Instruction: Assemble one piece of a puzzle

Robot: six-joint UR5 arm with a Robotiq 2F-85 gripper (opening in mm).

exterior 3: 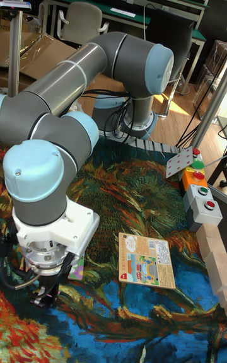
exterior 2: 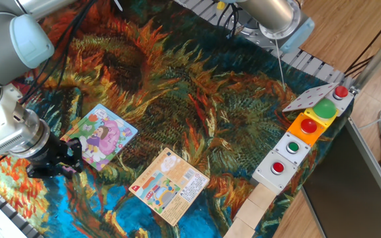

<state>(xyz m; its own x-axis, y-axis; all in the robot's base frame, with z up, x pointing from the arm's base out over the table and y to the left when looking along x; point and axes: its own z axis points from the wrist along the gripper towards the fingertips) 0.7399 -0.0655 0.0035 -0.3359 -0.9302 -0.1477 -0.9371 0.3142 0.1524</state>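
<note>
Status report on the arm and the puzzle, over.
Gripper low at the puzzle near corner, jaws partly open. Piece not visible. Orange card lies apart to the side, not in the way.

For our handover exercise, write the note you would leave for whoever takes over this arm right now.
Claw: low over the cloth at the near-left corner of the puzzle; partly open.
Piece: not clearly visible in either view; a pinkish speck at the claw may be it.
Puzzle: flat on the cloth, left of the orange card.
Done: nothing confirmed.
Left: locate the piece and seat it in the puzzle.
</note>
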